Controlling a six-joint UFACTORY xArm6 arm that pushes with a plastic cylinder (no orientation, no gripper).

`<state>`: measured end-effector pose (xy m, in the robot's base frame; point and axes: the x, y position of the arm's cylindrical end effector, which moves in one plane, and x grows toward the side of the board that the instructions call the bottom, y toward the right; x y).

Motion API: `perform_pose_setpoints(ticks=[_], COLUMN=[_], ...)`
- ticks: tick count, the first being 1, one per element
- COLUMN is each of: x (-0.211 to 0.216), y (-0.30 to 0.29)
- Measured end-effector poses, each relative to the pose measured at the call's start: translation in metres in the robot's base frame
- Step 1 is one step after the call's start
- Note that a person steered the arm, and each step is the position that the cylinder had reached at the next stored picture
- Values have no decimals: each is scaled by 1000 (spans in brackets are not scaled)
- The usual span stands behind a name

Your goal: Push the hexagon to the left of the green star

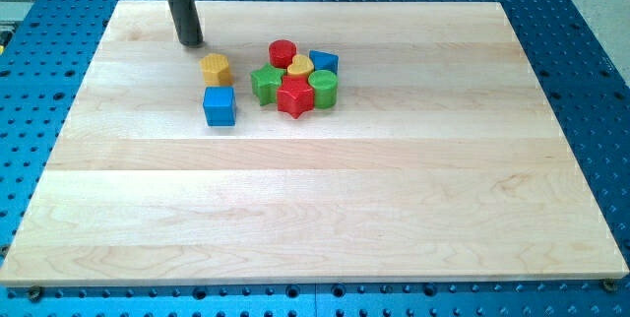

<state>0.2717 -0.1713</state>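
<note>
The yellow hexagon lies on the wooden board, left of the green star with a gap between them. My tip rests on the board up and to the left of the hexagon, apart from it. The blue cube sits just below the hexagon. The green star is the left end of a tight cluster.
The cluster holds a red cylinder, a yellow heart-like block, a blue block, a green cylinder and a red star. The board's top edge lies close above my tip.
</note>
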Motion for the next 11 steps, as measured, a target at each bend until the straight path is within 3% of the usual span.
perform_pose_setpoints(ticks=[7, 11], x=[-80, -80], y=[6, 15])
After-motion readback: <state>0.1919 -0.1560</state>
